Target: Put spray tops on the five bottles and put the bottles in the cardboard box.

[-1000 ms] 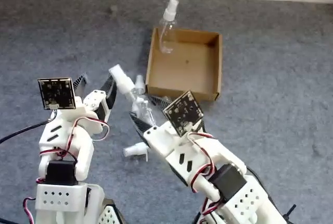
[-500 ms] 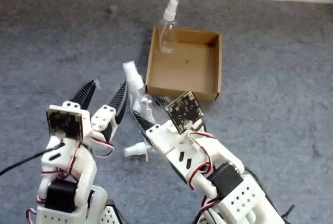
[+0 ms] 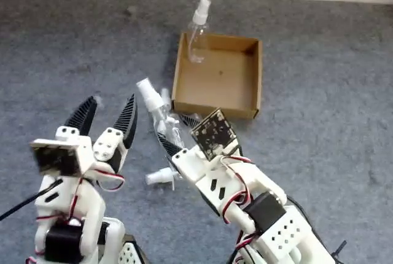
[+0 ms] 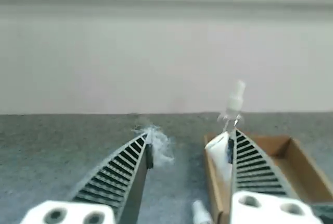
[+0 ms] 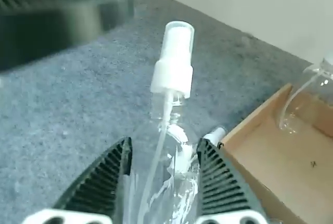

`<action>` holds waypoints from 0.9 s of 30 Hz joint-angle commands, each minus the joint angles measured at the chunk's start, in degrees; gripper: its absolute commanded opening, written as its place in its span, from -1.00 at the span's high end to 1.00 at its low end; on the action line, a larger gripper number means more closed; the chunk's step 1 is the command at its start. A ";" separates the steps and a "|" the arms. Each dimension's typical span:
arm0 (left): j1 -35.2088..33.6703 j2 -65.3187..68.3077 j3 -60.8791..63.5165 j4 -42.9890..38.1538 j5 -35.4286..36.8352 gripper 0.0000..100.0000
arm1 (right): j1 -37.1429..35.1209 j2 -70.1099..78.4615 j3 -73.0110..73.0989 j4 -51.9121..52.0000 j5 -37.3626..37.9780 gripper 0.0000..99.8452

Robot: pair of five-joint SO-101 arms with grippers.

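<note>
Carpet (image 3: 319,43), grey and short-piled, covers the table, and the cardboard box (image 3: 255,80) sits on it toward the far edge, open side up. A capped bottle (image 3: 198,31) of clear plastic stands upright in the box's far left corner, its white sprayer rising above the wall; from the left wrist view it (image 4: 234,104) shows beyond the box's (image 4: 294,153) near wall. The right gripper (image 3: 175,130) is between the near edge and the box's near left corner, its ribbed black jaws closed against the lower body of a clear bottle (image 3: 164,116). This bottle leans away from the box, and the spray top (image 3: 146,90) on its neck points toward the table's far left. In the right wrist view the crumpled body of the clear bottle (image 5: 169,151) fills the space between the jaws of the right gripper (image 5: 164,148), with the spray top (image 5: 174,57) and its dip tube seated on it. Another white sprayer (image 3: 164,97) shows just beside the held bottle on the box side; whether it sits on a bottle cannot be told. A loose sprayer (image 3: 159,177) lies flat on the carpet just beside the right arm, on its left. The left gripper (image 3: 113,99) hangs left of the held bottle, jaws spread wide with nothing between them, as its own wrist view (image 4: 190,140) also shows.
</note>
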 commanded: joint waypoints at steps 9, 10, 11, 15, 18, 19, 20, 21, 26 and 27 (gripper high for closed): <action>2.51 40.48 -30.99 13.01 13.80 0.57 | 0.40 -0.75 -0.57 -1.36 0.88 0.99; 3.74 41.71 -31.52 13.54 14.07 0.57 | 0.40 -0.75 -0.57 -1.36 0.88 0.99; 4.88 42.51 -31.52 13.71 14.07 0.58 | 0.40 -0.75 -0.57 -1.36 0.88 0.99; 7.96 42.86 -30.20 13.63 14.07 0.58 | 0.40 -0.75 -0.57 -1.36 0.88 0.99; 8.22 42.95 -27.74 13.54 14.07 0.58 | 0.40 -0.75 -0.57 -1.36 0.88 0.99; 8.31 42.95 -27.12 13.27 14.07 0.58 | 0.40 -0.75 -0.57 -1.36 0.88 0.99; 8.48 42.77 -26.42 12.66 13.98 0.60 | 0.40 -0.75 -0.57 -1.36 0.88 0.99; 8.48 42.77 -25.89 11.96 13.89 0.65 | 0.40 -0.75 -0.57 -1.36 0.88 0.99; 8.92 42.77 -23.08 7.65 13.80 0.98 | 0.40 -0.75 -0.57 -1.36 0.88 0.99; 9.36 42.77 -22.55 7.03 13.80 1.00 | 0.40 -0.75 -0.57 -1.36 0.88 0.99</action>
